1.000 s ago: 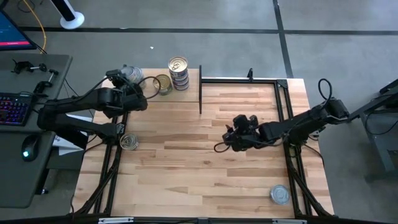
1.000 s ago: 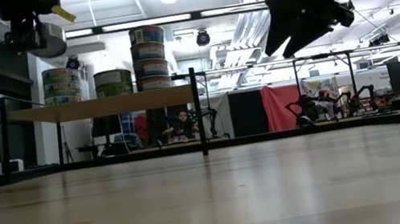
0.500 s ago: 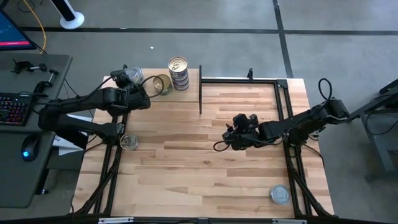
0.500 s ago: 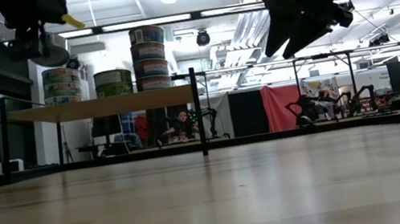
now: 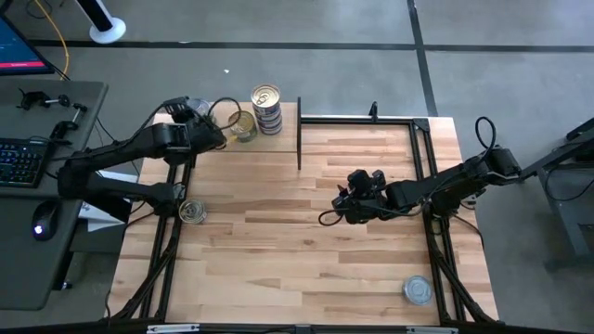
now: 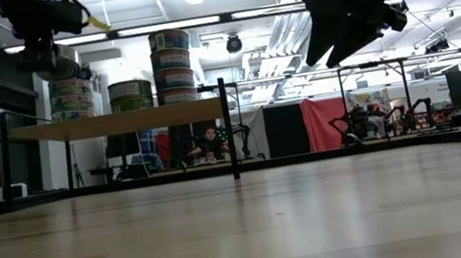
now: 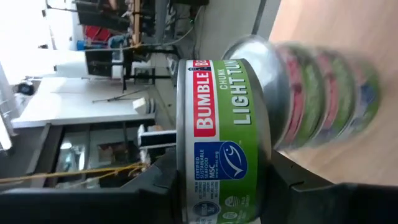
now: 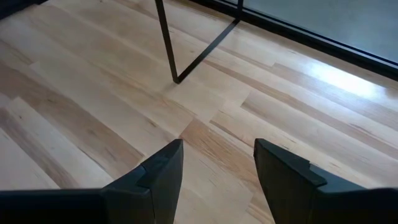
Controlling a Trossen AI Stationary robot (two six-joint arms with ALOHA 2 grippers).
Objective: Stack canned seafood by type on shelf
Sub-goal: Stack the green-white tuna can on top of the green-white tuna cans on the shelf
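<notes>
So we've got the left gripper clamped on a Bumble Bee chunk light tuna tin, up over the shelf at 11 o'clock. Three stacks sit there already. Loose tins remain: one at 9 o'clock, another at 5. Right gripper hangs open mid-table, holding nothing.

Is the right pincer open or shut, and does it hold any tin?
Open and empty. In the right wrist view the right pincer shows bare tabletop between its two spread fingers, no tin.
</notes>
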